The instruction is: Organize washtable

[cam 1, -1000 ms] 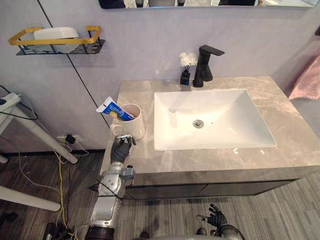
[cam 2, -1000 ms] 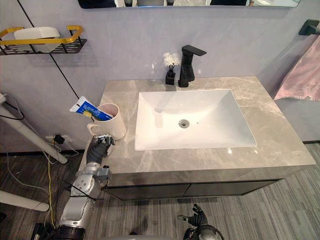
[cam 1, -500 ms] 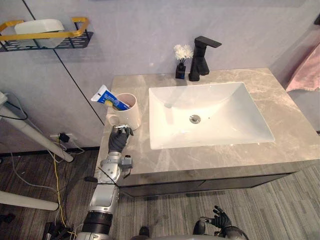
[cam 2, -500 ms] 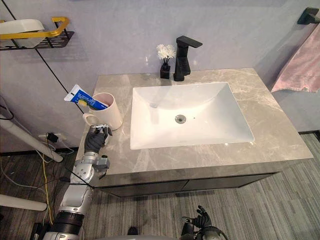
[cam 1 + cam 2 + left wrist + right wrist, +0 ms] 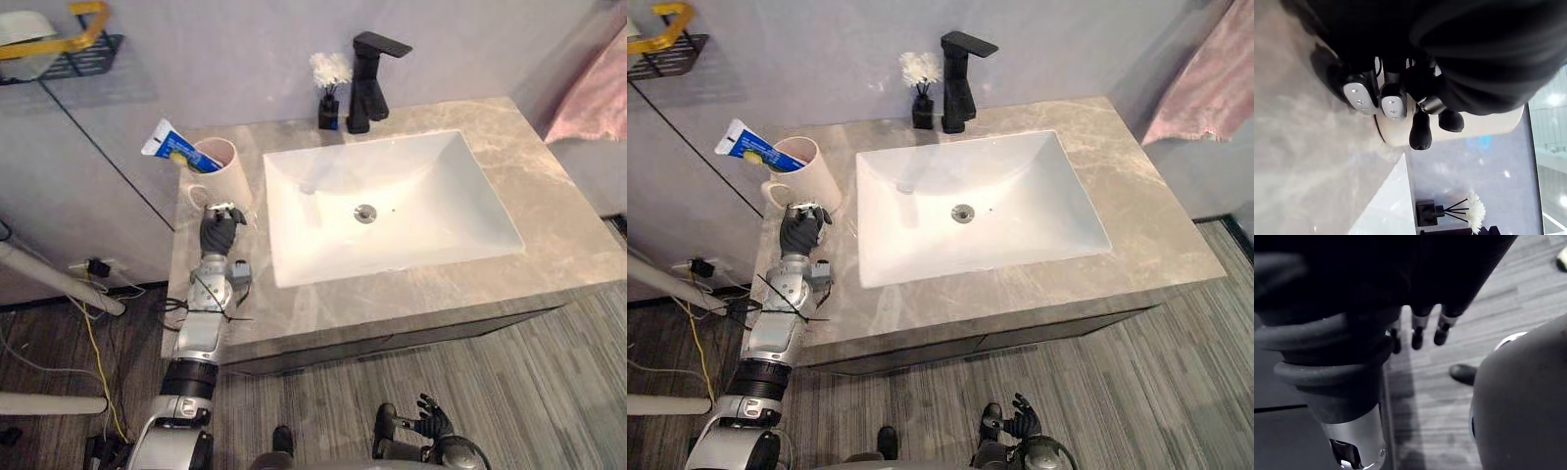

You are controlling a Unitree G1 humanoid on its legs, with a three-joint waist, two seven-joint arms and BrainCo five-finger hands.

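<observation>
Toothpaste tube (image 5: 174,149) is being carried inside the cup (image 5: 227,176), at the far-left corner of the countertop (image 5: 549,196). Its long axis is being noted as tilted: the flat wide end is pointing up and away to the robot's left, out past the rim and over the counter's left edge, while the lower end is hidden in the cup. The tube is soft, blue and white with a yellow patch.

The cup is a smooth pale pink cylinder standing upright, with its loop handle (image 5: 196,193) turned toward the counter's left edge.

Left hand (image 5: 217,233) is moving the cup by its handle over the marbled grey-brown stone. Its fingers (image 5: 1393,106) are curled closed, and the cup's handle is being enclosed by them.

Right hand (image 5: 431,423) is being hung low over the plank floor (image 5: 549,392), with its fingers (image 5: 1441,330) released and straight.

Surroundings:
- a white rectangular basin (image 5: 411,225) just right of the cup
- a black angular faucet (image 5: 367,73) behind the basin
- a small black diffuser bottle with white flowers (image 5: 329,103) beside the faucet
- a pink towel (image 5: 593,103) at far right
- a black wall shelf with a gold rail (image 5: 69,54) at upper left
</observation>
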